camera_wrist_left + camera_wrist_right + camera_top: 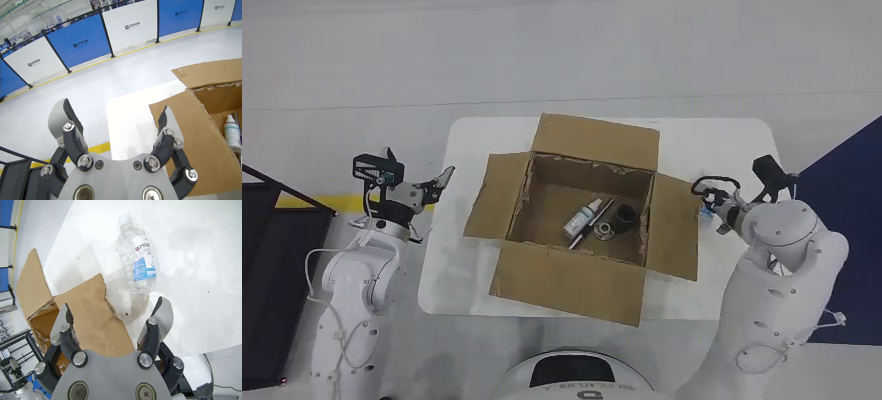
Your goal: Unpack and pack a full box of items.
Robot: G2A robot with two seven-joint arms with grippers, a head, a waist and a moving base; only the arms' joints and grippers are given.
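Beside box (88, 313) flap: bottle (138, 256) lying | just ahead of right end effector (113, 302), spread

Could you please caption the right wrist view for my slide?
Open right gripper near the cardboard box flap, a clear plastic bottle lying on the white table.

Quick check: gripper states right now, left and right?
Left gripper: open, holding nothing.
Right gripper: open, holding nothing; the clear bottle lies apart from it.
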